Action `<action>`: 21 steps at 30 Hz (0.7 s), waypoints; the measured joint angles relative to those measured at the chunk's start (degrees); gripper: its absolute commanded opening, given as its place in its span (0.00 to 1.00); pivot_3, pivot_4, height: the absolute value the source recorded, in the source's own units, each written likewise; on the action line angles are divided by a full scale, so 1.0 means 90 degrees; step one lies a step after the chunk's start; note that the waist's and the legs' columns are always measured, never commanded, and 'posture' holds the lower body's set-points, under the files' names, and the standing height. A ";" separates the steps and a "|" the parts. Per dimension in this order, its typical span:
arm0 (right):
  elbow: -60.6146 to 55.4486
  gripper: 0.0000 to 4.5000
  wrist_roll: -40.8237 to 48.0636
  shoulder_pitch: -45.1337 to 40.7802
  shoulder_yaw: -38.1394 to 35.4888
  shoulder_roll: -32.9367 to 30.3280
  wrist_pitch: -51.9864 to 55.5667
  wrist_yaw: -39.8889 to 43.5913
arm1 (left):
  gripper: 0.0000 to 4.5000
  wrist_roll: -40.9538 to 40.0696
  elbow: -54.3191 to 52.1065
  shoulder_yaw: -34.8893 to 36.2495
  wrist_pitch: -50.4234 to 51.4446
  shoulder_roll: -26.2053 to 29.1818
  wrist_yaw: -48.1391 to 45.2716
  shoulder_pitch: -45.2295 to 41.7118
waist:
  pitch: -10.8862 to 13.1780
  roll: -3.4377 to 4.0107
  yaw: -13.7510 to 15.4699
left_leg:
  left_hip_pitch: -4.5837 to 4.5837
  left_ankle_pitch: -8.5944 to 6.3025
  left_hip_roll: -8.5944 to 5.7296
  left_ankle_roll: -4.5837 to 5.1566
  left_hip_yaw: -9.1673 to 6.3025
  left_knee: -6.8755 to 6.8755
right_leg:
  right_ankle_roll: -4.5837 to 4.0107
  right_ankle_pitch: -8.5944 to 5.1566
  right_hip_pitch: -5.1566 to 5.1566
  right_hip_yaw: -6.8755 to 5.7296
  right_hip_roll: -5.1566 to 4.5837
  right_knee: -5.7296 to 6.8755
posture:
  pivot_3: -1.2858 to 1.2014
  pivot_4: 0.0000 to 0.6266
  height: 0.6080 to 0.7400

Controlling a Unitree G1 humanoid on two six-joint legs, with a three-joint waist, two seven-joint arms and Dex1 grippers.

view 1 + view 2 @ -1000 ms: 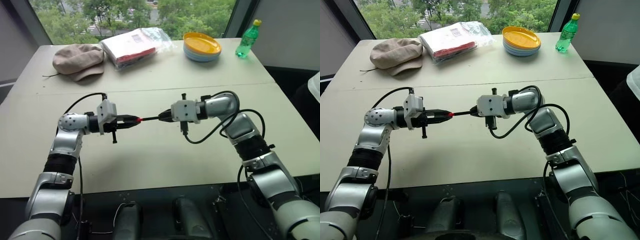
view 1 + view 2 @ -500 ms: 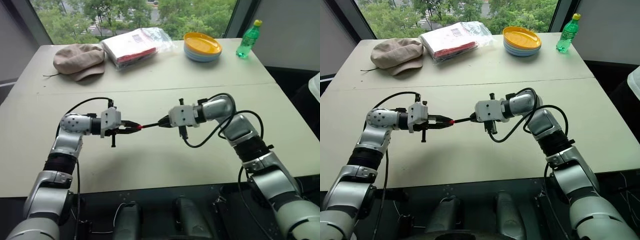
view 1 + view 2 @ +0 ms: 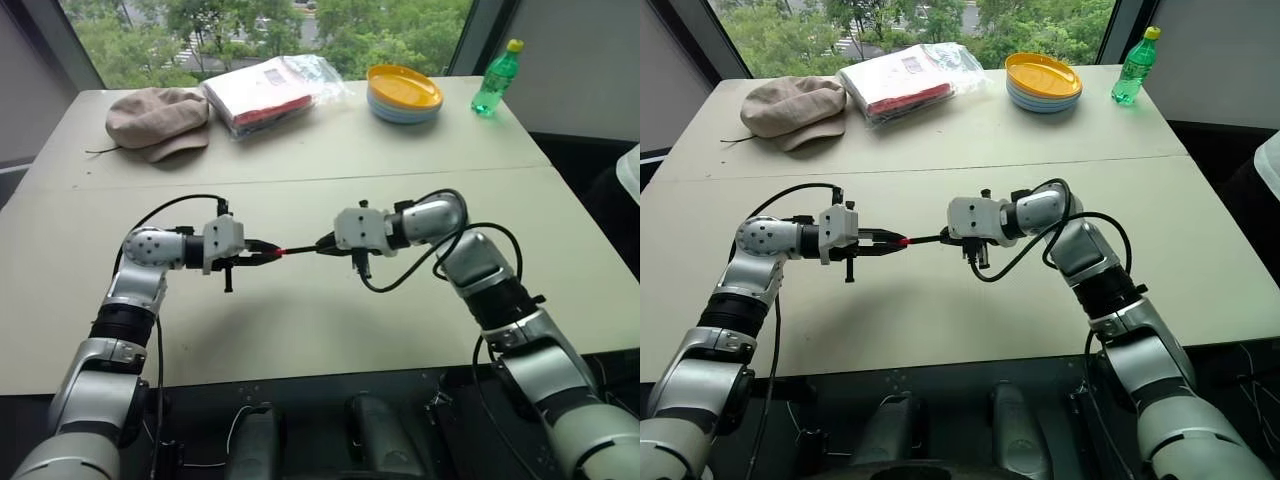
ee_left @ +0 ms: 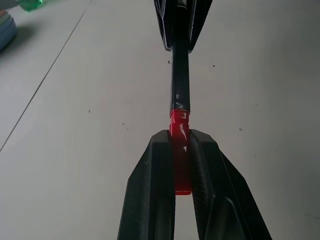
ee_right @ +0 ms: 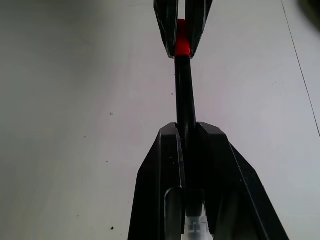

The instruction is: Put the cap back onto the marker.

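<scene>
Marker (image 3: 303, 247) sits in mid-air over your table (image 3: 300, 310), between the two grippers, well above the pale tabletop. Left to right on the far side of the table: tan cap-style hat (image 3: 155, 119), plastic bag of red and white stuff (image 3: 268, 91), stack of plates with a yellow one on top (image 3: 404, 92), green bottle with yellow lid (image 3: 496, 78). Windows behind with trees outside; a seam runs across the tabletop.

Your left gripper (image 3: 272, 254) is clamped shut on the red cap (image 4: 180, 150), fingers (image 4: 150, 200) pinching it from both sides. The cap's open end meets the marker's end, touching it; whether it's fully seated you can't tell.

Marker's long axis runs roughly level, left to right across the table, in line with both grippers. Its capped end points toward your left gripper, its other end is buried in your right gripper (image 3: 322, 242), which is closed tight on the dark barrel (image 5: 184, 90). The two grippers face each other tip to tip, near but apart.
</scene>
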 measured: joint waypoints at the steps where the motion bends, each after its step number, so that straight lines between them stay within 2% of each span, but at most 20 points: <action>1: 0.0000 0.01 -0.0005 0.0000 0.0002 0.0024 0.0032 -0.0008 | 0.00 0.0008 0.0008 0.0000 -0.0030 0.0009 0.0000 0.0000 | 0.0000 0.0000 -0.0003 | 0.0000 0.0000 0.0000 0.0000 0.0000 0.0000 | 0.0000 0.0000 0.0000 0.0000 0.0000 0.0000 | 0.52 0.24 1.00; 13: 0.0022 0.01 -0.0187 -0.0096 0.0064 0.0251 0.0290 -0.0017 | 0.00 0.0168 0.0364 -0.0001 -0.0600 0.0095 -0.0002 -0.0086 | 0.0000 0.0000 0.0000 | 0.0000 0.0000 0.0000 0.0000 0.0001 0.0000 | 0.0000 0.0000 0.0000 0.0000 0.0000 0.0000 | 0.52 0.24 1.00; 21: 0.0038 0.01 -0.0344 -0.0103 0.0070 0.0345 0.0288 -0.0018 | 0.00 0.0159 0.0391 0.0002 -0.0400 0.0073 -0.0018 -0.0102 | 0.0000 0.0000 -0.0002 | 0.0000 0.0000 0.0000 0.0000 0.0000 0.0000 | 0.0000 0.0000 0.0000 -0.0001 0.0001 0.0000 | 0.52 0.24 1.00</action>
